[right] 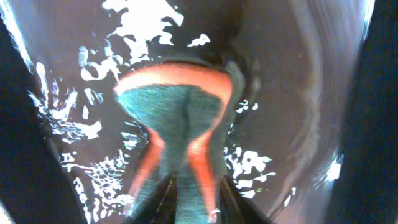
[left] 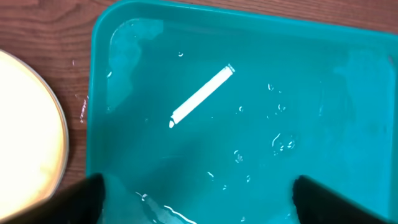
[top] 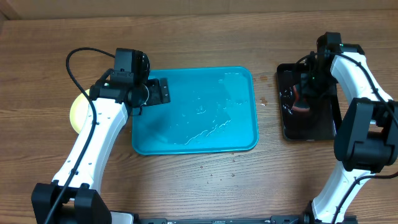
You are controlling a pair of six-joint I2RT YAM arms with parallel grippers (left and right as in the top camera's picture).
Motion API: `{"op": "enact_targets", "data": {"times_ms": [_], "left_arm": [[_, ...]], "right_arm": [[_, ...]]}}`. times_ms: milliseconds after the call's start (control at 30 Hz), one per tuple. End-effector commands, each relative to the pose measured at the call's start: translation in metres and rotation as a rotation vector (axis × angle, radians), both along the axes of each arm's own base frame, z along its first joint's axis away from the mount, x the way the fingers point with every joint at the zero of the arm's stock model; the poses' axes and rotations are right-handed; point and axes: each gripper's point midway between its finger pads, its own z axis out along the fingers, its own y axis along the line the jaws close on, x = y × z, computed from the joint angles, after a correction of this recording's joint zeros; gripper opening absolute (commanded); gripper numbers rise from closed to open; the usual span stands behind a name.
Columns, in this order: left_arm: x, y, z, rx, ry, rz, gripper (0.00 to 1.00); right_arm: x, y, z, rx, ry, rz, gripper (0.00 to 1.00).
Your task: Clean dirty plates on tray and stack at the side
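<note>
The left gripper (top: 163,92) hangs with fingers spread and empty over the wet, plateless tray (top: 242,140); the plates (top: 77,112) sit stacked on the table just behind it, off the tray's left edge. Far across, the right gripper (top: 303,87) pinches an orange-and-green sponge (right: 177,115) inside a wet black tray (top: 311,132).

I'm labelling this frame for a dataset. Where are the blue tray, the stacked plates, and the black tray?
blue tray (top: 245,142): overhead view, bare table near its right rim.
plates (top: 76,112): overhead view, yellowish edge showing left of the left arm.
black tray (top: 311,132): overhead view, bare table near its front edge.
</note>
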Motion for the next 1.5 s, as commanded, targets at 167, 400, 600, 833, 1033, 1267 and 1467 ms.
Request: {"op": "enact_targets", "data": {"times_ms": [167,400,600,833,1033,1267,1467], "left_arm": [[0.0,-0.002,-0.003,-0.001,0.006,-0.001,1.0],[0.0,0.001,-0.003,0.016,0.003,0.0,1.0],[0.0,0.001,-0.003,0.016,0.003,-0.001,1.0],[0.001,0.001,-0.003,0.016,0.003,-0.001,1.0],[0.0,0.001,-0.003,0.016,0.003,0.0,1.0],[0.001,0.001,-0.003,0.016,0.003,-0.001,1.0],[0.0,0.001,-0.003,0.016,0.003,-0.001,1.0]], "right_arm": [[0.018,0.021,0.067,0.104,-0.154,0.065,0.42],[0.014,0.052,0.195,0.237,-0.471,0.124,1.0],[-0.042,0.059,0.273,0.231,-0.617,0.112,1.0],[-0.118,0.081,0.332,0.287,-0.755,0.157,1.0],[-0.139,0.083,0.347,0.277,-0.81,0.168,1.0],[-0.141,0.08,0.335,0.262,-0.765,0.16,1.0],[-0.127,0.078,0.331,0.236,-0.896,0.187,1.0]]}}
